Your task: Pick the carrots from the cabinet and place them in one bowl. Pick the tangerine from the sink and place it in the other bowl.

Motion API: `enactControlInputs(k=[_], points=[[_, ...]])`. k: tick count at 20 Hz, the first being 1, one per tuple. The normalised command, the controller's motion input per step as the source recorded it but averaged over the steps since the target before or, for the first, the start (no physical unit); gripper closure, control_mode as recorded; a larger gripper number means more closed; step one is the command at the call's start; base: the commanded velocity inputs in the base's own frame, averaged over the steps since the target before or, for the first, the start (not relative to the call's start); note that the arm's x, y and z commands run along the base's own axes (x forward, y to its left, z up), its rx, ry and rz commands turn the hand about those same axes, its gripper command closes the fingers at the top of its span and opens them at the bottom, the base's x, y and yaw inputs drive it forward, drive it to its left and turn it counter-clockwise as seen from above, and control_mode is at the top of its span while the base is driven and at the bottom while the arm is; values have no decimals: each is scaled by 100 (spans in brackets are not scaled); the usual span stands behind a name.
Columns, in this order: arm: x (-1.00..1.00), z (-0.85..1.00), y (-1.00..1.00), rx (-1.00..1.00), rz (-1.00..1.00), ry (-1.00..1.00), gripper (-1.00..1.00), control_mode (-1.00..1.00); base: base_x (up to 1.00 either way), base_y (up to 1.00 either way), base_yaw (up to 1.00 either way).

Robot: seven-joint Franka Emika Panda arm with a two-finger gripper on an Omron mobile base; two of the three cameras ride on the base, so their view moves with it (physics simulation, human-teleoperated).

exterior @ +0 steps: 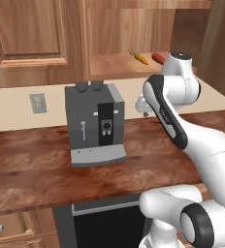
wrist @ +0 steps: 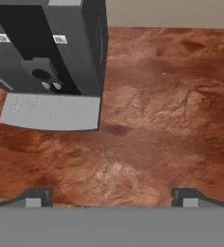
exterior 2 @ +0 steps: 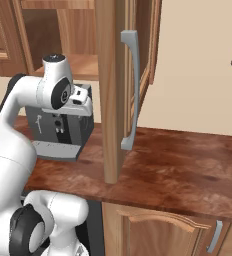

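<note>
Two small carrots lie on the open shelf of the brown wooden cabinet, high above the counter. The orange carrot with its green top points left. The darker reddish carrot lies just beside it to the right, partly hidden behind the robot's white arm. They appear close together, though I cannot tell whether they touch.

Judging by their look, each carrot would be light, stiff and smooth, tapering toward one end. A narrow tapered body can squirt out of a pinch near the tip, so the thick middle, gripped across its width, looks like the safest hold. They lie near the shelf's front edge, which should let fingers come in from the front.

Below the shelf, a dark grey coffee machine stands on the reddish-brown countertop against a beige wall with a light switch. The cabinet's door hangs open, its silver handle facing the room.

The robot's gripper hangs over the countertop, well below the carrots and just beside the coffee machine's drip tray. Its two dark fingertips stand spread wide apart with nothing between them, bare counter showing in the gap. No carrot has been taken yet.
</note>
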Motion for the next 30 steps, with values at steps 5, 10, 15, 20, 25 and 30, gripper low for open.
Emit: enactControlInputs(k=[5,10,15,20,25,30], points=[[-9,20,-1,0,0,-21,-100,-100,0,0,0],[-7,19,0,0,0,-33,-100,-100,0,0,0],[0,29,-5,0,-8,-10,-100,-100,0,0,0],[0,33,-8,0,-14,-3,-100,-100,0,0,0],[0,36,-4,0,-16,0,-100,-100,0,0,0],[0,29,-7,0,-3,0,-100,-100,0,0,0]])
